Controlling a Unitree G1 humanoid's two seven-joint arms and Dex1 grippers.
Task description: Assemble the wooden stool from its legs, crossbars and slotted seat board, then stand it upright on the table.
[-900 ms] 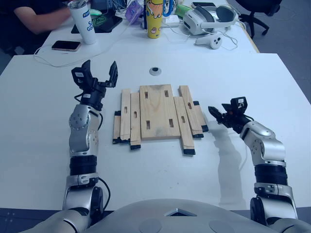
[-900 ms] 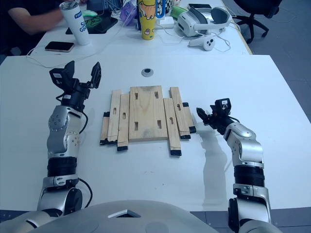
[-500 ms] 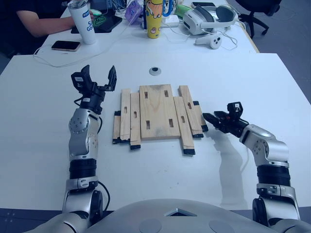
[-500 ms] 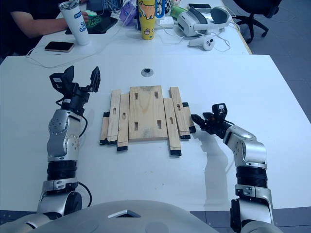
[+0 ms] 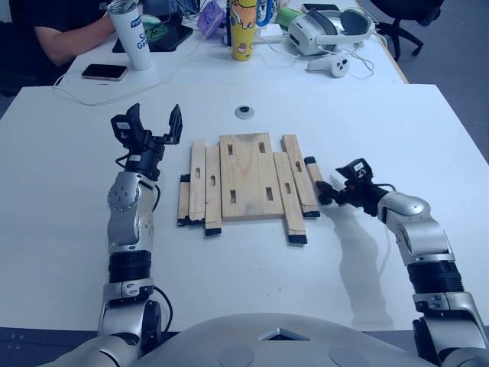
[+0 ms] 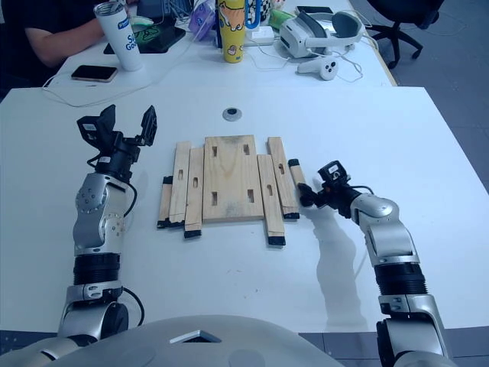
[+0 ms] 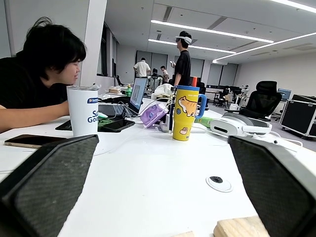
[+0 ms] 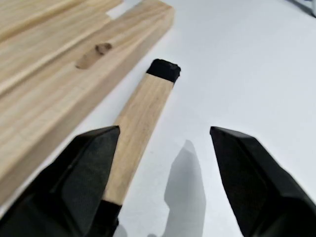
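Right gripper (image 5: 327, 194) has slid in from the open table over the last second and now sits at the near, black-capped end of the thin crossbar (image 8: 148, 98). This crossbar is the outermost piece on the right of the stool parts, which lie flat. The move suggests a first pick-up is about to start; nothing is assembled yet. Its fingers are spread wide and empty. One fingertip (image 8: 94, 153) lies over or against the crossbar's near end, and the other hangs over bare table. The crossbar lies just beside a slotted leg (image 5: 294, 180), with the seat board (image 5: 247, 176) flat in the middle of the white table (image 5: 382, 122). Left gripper (image 5: 155, 115) is raised to the left of the pieces, fingers wide apart, holding nothing.
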